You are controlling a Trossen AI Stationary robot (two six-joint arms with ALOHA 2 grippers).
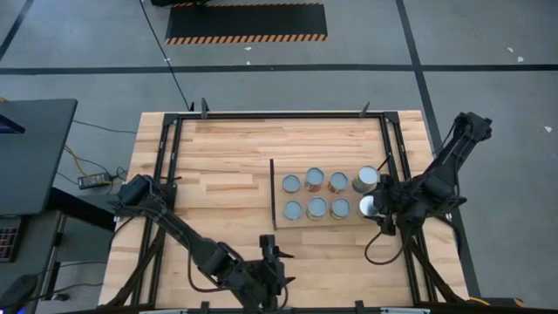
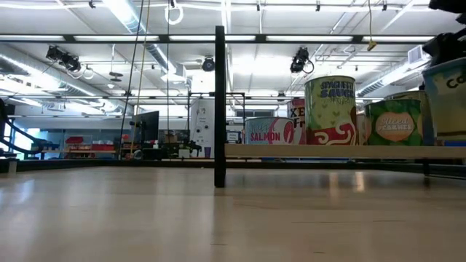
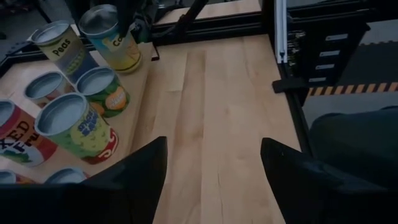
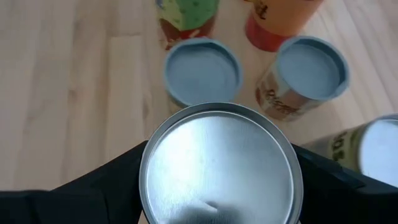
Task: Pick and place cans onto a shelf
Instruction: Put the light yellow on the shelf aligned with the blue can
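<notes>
Eight cans (image 1: 315,182) stand upright in two rows of four on the shelf (image 1: 279,194), a pale panel on the right half of the table (image 1: 218,157), its dark upright strip (image 1: 273,194) on the end toward the table's middle; the right gripper (image 1: 377,208) has its fingers clamped around the glaring white-topped can (image 1: 369,206) at the shelf's outer end; the left gripper (image 1: 272,253) waits near the table's front edge, fingers spread apart.

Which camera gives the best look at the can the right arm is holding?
The right wrist view: the held can fills it, silver lid up, between the right end effector fingers. The high view shows it small at the shelf end. The low view clips it; the left wrist view shows it far off.
</notes>
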